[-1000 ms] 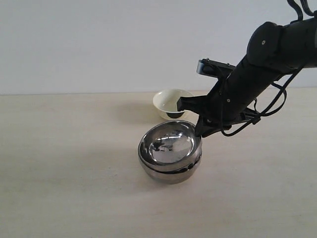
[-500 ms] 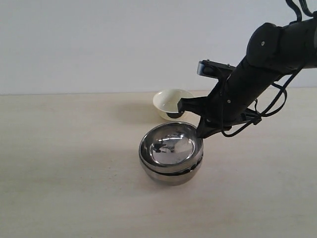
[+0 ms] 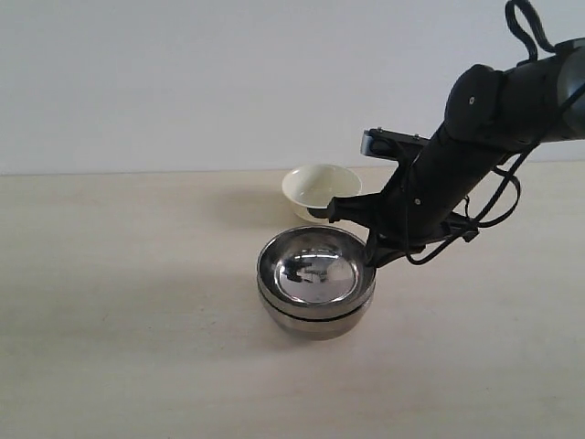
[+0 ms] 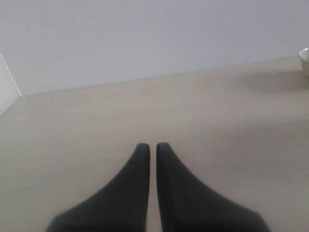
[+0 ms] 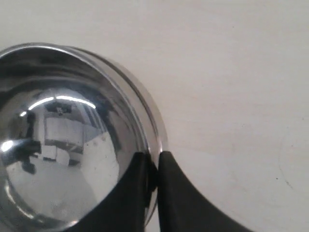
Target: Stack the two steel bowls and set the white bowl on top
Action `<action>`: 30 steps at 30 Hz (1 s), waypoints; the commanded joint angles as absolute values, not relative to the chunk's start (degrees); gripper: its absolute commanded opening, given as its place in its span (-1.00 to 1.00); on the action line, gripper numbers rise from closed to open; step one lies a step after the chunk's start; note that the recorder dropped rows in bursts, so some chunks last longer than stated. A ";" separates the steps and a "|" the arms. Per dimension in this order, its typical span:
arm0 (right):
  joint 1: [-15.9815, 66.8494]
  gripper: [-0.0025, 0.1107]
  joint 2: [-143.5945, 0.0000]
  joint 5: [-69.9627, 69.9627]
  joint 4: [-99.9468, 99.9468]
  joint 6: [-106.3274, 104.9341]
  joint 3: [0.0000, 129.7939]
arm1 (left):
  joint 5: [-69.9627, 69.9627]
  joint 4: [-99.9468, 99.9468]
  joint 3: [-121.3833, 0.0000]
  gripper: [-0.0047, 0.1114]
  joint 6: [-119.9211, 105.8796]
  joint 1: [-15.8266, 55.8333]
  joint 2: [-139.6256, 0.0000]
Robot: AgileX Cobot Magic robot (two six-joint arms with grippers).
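Right wrist view — right pincer [image 5: 153,157] pinches top steel bowl [image 5: 67,159]; left pincer [image 4: 152,146] narrow; white bowl [image 4: 305,58] out of view.

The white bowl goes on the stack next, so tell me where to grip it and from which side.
Pinch the rim of the white bowl from above, one finger inside, one outside: it sits upright, mouth open, and its rounded wall offers no flat side. Probably take the rim section nearest the right gripper, which is shut on the upper steel bowl.
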State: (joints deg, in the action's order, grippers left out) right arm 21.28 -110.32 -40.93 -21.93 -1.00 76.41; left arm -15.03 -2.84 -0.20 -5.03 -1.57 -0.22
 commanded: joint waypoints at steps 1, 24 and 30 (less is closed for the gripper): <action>21.31 -0.96 -109.07 -40.26 -21.52 -1.83 76.67 | -14.57 -2.36 0.00 -0.85 -4.47 -1.73 0.00; 21.20 -0.10 -106.56 -39.12 -18.92 -1.83 76.67 | -14.57 -2.36 0.00 -0.85 -4.47 -1.73 0.00; 21.10 -0.10 -104.19 -36.03 -18.13 0.00 77.34 | -14.57 -2.36 0.00 -0.85 -4.47 -1.73 0.00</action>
